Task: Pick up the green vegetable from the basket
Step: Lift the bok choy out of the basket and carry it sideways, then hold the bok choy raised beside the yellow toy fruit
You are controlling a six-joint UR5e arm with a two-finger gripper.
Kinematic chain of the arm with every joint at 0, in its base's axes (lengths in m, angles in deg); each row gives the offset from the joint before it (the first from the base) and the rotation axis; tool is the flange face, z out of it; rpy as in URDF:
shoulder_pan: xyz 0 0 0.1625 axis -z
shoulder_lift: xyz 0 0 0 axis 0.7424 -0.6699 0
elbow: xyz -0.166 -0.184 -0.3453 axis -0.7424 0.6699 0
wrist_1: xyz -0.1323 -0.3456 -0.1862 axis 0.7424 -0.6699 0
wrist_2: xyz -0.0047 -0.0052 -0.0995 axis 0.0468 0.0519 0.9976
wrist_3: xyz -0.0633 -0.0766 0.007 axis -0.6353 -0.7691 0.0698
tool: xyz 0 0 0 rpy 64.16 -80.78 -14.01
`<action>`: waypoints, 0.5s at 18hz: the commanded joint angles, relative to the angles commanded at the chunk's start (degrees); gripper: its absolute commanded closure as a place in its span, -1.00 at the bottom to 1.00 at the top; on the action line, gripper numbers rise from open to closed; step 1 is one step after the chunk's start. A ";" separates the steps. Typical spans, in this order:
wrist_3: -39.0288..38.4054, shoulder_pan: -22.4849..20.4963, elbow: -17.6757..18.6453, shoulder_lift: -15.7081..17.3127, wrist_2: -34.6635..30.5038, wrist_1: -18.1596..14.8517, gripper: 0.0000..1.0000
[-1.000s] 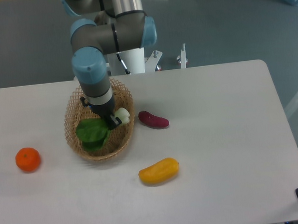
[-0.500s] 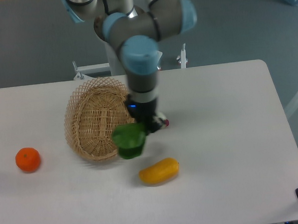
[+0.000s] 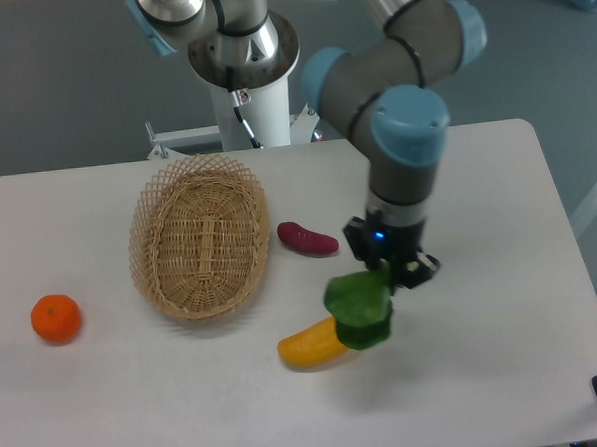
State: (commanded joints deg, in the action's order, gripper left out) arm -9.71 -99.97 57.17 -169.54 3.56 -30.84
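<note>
The green vegetable [image 3: 360, 307] hangs in the air with its dark leaves drooping, right of the basket and above the table. My gripper [image 3: 396, 269] is shut on its stalk end, which the fingers hide. The leaves overlap the right end of the yellow-orange vegetable [image 3: 307, 346] in this view. The tan wicker basket [image 3: 201, 248] sits at the table's left-centre with nothing in it.
A purple oblong vegetable [image 3: 306, 238] lies just right of the basket. An orange fruit [image 3: 56, 318] rests near the table's left edge. The arm's base column [image 3: 247, 96] stands behind the basket at the table's far edge.
My gripper has carried the green vegetable out of the basket and rightward across the table, past the purple vegetable. The basket now holds nothing.
</note>
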 joint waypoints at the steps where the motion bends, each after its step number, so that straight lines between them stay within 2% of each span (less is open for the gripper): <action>1: 0.70 -0.79 -1.06 -0.62 0.00 -0.44 0.28; 9: 7.82 -2.64 -7.75 -4.93 -0.44 -3.08 0.27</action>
State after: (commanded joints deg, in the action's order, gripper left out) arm -1.89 -102.62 49.42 -174.47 3.12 -33.93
